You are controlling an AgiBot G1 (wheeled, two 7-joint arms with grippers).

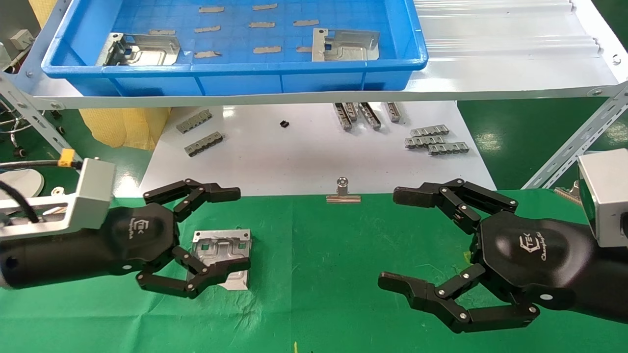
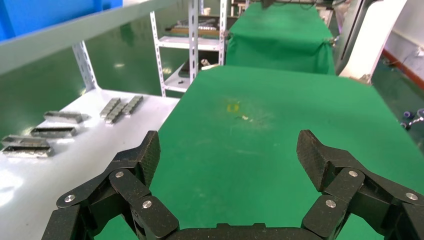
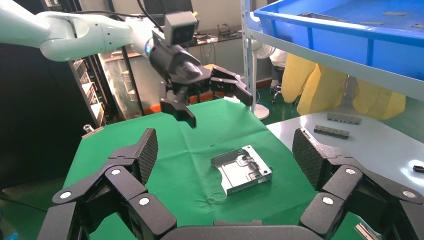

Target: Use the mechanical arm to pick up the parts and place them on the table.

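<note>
One silver stamped sheet-metal part (image 1: 222,258) lies flat on the wrinkled green cloth table (image 1: 314,274), near the small silver binder clip (image 1: 343,192), evidently already delivered. The black link-fingered left gripper (image 1: 206,235) hangs above it, fingers spread and empty; the matching right gripper (image 1: 400,240) waits across the clip, equally splayed. Two more parts (image 1: 140,49) sit in the blue plastic tray (image 1: 235,73) beyond the clip, still to fetch.

black hexagonal palms (image 1: 532,252) with white logos, jointed fingers, grey wrist boxes (image 1: 603,196).
</note>
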